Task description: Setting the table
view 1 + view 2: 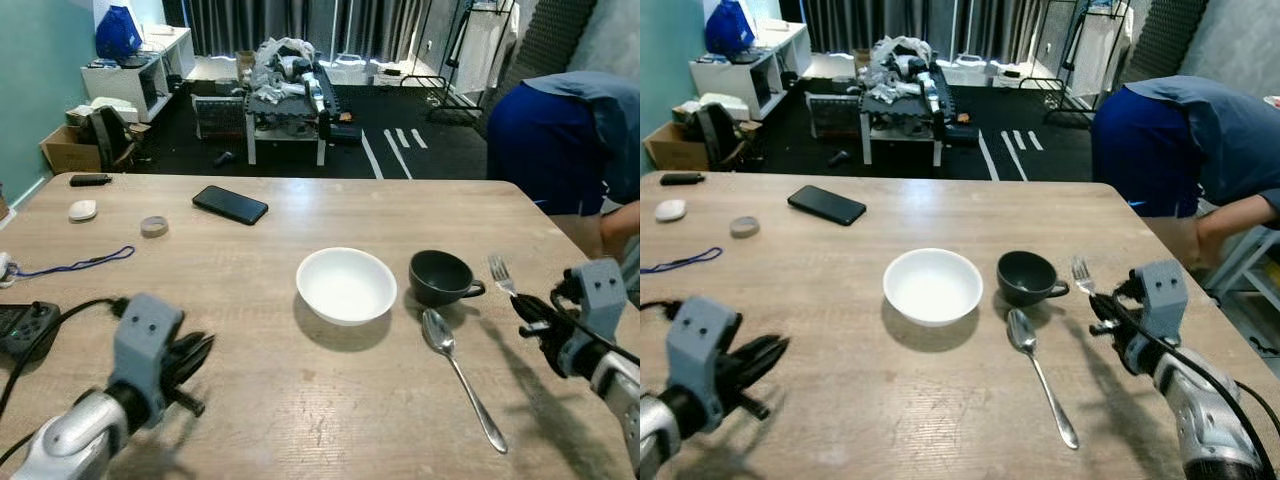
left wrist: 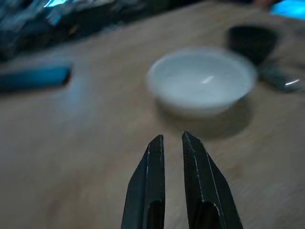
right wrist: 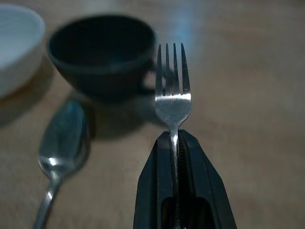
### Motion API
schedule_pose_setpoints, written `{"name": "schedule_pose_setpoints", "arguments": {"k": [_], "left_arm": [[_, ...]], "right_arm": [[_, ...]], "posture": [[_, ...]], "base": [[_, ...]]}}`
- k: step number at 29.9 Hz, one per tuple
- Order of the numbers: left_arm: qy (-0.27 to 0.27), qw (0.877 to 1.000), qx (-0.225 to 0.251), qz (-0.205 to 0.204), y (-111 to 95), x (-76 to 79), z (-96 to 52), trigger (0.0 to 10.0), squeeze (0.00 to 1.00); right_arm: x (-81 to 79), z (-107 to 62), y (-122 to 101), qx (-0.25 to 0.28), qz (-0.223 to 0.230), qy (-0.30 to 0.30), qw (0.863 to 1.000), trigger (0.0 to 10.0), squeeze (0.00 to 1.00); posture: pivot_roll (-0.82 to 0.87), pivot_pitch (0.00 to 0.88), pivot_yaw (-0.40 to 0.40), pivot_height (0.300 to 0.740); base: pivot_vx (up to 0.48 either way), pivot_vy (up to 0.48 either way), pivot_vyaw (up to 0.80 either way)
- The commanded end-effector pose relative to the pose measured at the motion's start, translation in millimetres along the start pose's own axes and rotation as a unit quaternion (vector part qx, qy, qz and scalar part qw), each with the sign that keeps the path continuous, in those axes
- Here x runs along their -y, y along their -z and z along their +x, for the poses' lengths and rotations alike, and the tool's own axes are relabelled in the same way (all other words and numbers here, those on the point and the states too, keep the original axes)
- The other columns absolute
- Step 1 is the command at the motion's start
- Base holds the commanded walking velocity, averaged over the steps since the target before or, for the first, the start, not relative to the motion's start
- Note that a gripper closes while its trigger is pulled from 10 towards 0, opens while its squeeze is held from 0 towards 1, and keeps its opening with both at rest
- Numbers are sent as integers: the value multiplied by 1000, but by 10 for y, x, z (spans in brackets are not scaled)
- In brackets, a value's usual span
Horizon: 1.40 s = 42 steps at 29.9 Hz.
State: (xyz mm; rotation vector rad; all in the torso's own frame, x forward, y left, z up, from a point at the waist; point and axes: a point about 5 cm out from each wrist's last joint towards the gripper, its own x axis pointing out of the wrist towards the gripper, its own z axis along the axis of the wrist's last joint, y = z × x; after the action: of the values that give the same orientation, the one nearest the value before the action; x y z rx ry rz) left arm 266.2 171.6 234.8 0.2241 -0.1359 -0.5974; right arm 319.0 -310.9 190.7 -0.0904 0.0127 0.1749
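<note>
A white bowl (image 1: pixel 346 284) sits mid-table with a black cup (image 1: pixel 440 277) just to its right. A silver spoon (image 1: pixel 460 372) lies in front of the cup, bowl end toward it. My right gripper (image 1: pixel 528 312) is shut on a silver fork (image 3: pixel 173 98), holding it by the handle above the table, tines pointing toward the cup's handle side. The fork (image 1: pixel 501 273) hovers right of the cup. My left gripper (image 2: pixel 172 143) hangs low over the near left of the table, its fingers almost together with nothing between them, pointing at the bowl (image 2: pixel 202 81).
A black phone (image 1: pixel 230 204), a tape roll (image 1: pixel 154 226), a white puck (image 1: pixel 82 210), a blue cord (image 1: pixel 75 266) and a black controller (image 1: pixel 25 326) lie on the table's left. A person in blue (image 1: pixel 565 140) bends at the far right. Cluttered shelves stand behind.
</note>
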Motion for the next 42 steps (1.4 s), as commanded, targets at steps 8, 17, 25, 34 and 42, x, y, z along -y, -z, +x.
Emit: {"name": "schedule_pose_setpoints", "arguments": {"k": [8,17,25,34,42], "left_arm": [[209,977,-35,12,-9,287,-118,10000,0],[235,970,-52,28,16,278,-160,10000,0],[231,971,-50,23,29,308,-157,10000,0],[228,972,-49,23,47,310,-131,10000,0],[223,974,-47,22,52,316,-122,10000,0]], "right_arm": [[9,-129,277,-46,12,3,999,10000,0],[-57,-20,276,-42,43,10,998,10000,0],[-295,-46,402,-78,49,-23,995,10000,0],[-274,-96,443,-85,48,-14,995,10000,0],[-346,-24,352,-63,74,-15,995,10000,1000]], "posture": [[90,123,111,740],[100,125,109,740],[100,135,97,740],[88,139,96,740],[90,142,89,740]], "base": [[0,0,0],[0,0,0],[0,0,0],[0,0,0],[0,0,0]]}}
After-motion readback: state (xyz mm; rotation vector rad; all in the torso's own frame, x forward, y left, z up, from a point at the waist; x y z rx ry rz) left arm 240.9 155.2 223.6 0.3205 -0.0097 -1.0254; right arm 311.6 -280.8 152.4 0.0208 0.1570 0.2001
